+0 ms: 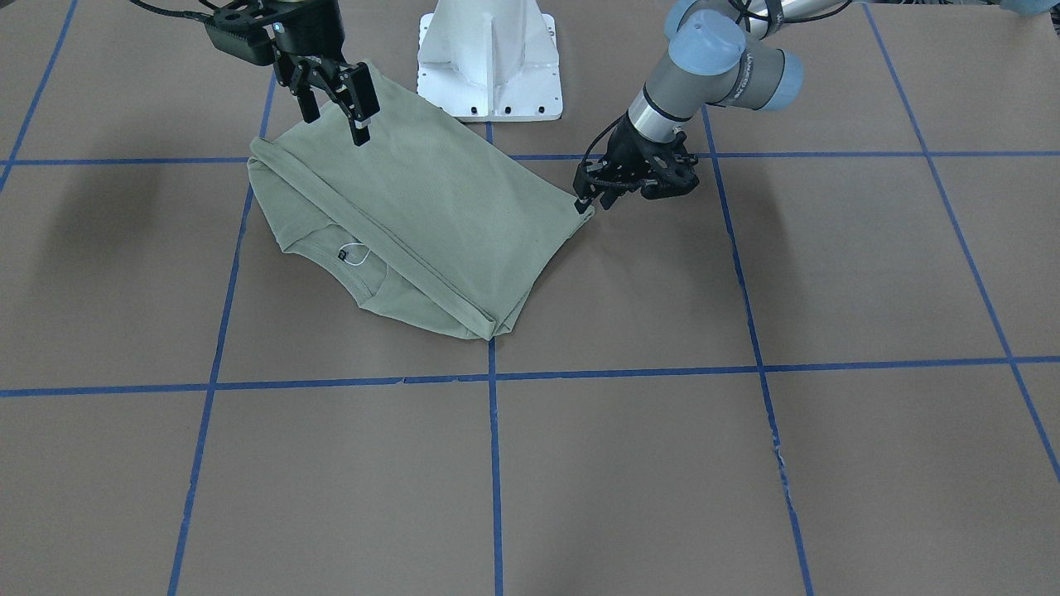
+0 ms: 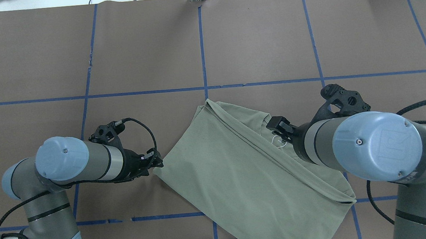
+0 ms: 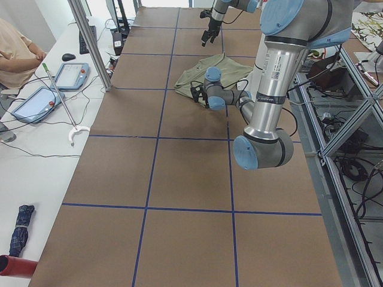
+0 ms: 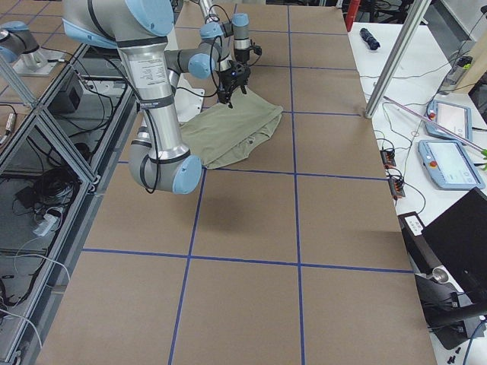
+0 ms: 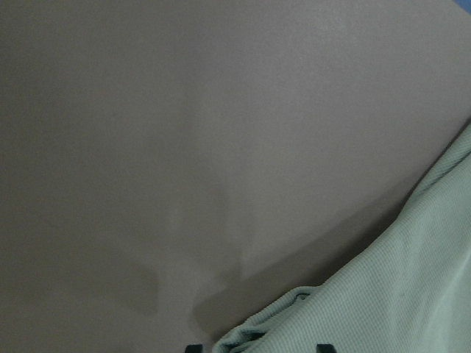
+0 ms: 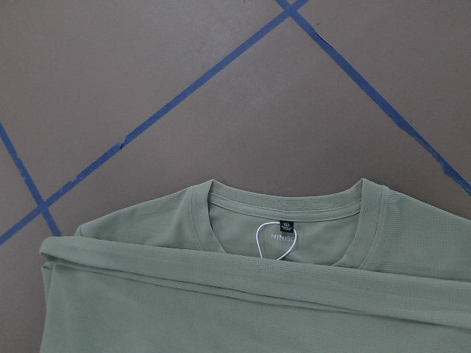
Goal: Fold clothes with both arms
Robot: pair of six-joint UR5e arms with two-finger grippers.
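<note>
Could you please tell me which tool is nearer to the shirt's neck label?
Right. The right tool hovers above the shirt, near the label; the left tool sits at the shirt's far corner.

Shirt (image 1: pixel 431 215) on table (image 1: pixel 662 455) before pedestal (image 1: pixel 490 62); left end effector (image 1: pixel 590 201) at corner; right end effector (image 1: pixel 335 124) above.

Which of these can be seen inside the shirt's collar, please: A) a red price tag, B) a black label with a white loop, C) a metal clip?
B: the right wrist view shows a small black label with a white loop just inside the ribbed collar of the shirt.
</note>
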